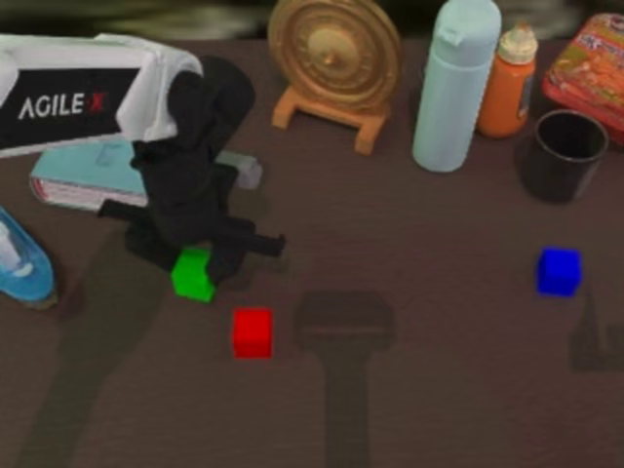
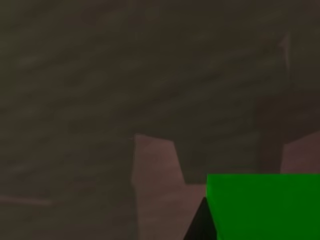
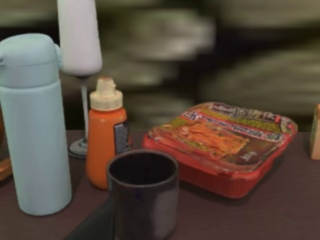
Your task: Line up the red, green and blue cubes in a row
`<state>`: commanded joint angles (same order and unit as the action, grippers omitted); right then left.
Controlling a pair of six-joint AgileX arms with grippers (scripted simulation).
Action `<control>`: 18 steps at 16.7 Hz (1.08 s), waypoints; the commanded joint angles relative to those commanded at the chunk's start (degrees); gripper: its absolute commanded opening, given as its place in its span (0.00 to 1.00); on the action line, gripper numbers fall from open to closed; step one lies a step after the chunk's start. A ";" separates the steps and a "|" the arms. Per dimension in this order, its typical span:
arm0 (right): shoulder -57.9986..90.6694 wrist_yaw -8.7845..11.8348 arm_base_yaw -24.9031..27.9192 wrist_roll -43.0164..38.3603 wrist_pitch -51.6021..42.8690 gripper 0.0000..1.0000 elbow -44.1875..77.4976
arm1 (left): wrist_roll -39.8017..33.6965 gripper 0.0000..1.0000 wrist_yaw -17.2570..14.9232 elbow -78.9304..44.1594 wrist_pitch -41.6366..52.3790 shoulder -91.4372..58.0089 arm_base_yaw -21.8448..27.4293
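The green cube (image 1: 193, 274) sits left of the table's middle, under my left gripper (image 1: 195, 261), whose black fingers stand on either side of it. In the left wrist view the green cube (image 2: 262, 207) fills the near corner, with one black finger (image 2: 200, 226) pressed against its edge, so the gripper looks shut on it. The red cube (image 1: 252, 332) lies on the table a little nearer and to the right, apart from the green one. Far to the right lies the blue cube (image 1: 559, 271). My right gripper shows a black finger in the right wrist view.
At the back stand a book (image 1: 83, 180) under my left arm, a gold disc on a stand (image 1: 334, 58), a pale bottle (image 1: 456, 83), an orange bottle (image 1: 507, 86), a red food tray (image 1: 590, 68) and a black cup (image 1: 564, 151). A blue-and-white object (image 1: 19, 263) lies at the left edge.
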<state>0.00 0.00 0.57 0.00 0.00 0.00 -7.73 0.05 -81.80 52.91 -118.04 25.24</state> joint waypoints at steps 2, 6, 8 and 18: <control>0.00 0.00 0.00 0.00 0.00 1.00 0.00 | 0.00 0.00 0.01 -2.51 4.49 1.69 -0.26; 0.00 0.00 0.00 0.00 0.00 1.00 0.00 | 0.05 0.00 0.01 -4.53 7.71 3.38 -0.52; 0.00 0.00 0.00 0.00 0.00 1.00 0.00 | 0.14 0.00 0.03 -4.40 7.58 3.17 -0.20; 0.00 0.00 0.00 0.00 0.00 1.00 0.00 | -23.71 0.00 0.21 -17.75 14.40 -3.97 12.49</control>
<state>0.00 0.00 0.57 0.00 0.00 0.00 -31.44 0.26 -99.55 67.31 -122.01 37.73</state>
